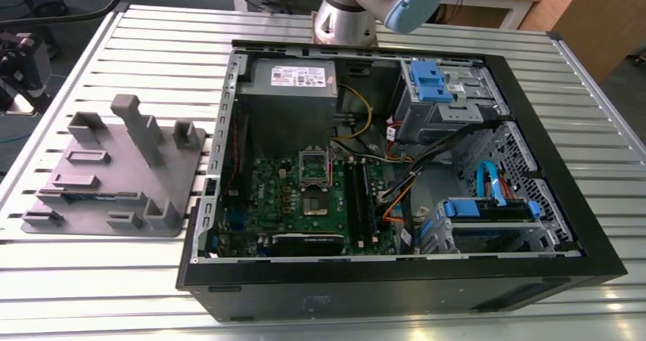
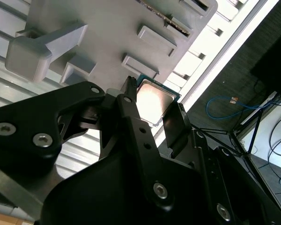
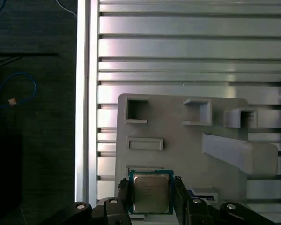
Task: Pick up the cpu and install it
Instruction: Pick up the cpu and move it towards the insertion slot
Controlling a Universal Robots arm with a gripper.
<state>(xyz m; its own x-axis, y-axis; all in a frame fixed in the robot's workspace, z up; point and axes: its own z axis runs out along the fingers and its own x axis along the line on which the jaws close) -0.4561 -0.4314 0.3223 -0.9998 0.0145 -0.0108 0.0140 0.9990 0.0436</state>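
Note:
The cpu (image 3: pixel 151 192), a small square chip with a silvery top and a green rim, sits between the two black fingers (image 3: pixel 124 196) of my gripper (image 3: pixel 151 199), which is shut on it. In the second wrist view the cpu (image 2: pixel 154 101) is held clear above the grey plastic tray (image 2: pixel 107 28), with the gripper (image 2: pixel 153 99) pressing on its two opposite edges. In the exterior view the green motherboard (image 1: pixel 293 205) lies inside the open computer case, and its metal socket frame (image 1: pixel 316 176) stands near the board's middle.
The grey tray (image 1: pixel 111 175) with upright posts lies on the slatted metal table at the exterior view's left of the black case (image 1: pixel 404 280). Inside the case are a power supply (image 1: pixel 293 76), blue drive brackets (image 1: pixel 429 80) and loose cables. The arm's base (image 1: pixel 349 16) stands behind the case. The table edge (image 3: pixel 86 93) runs beside the tray.

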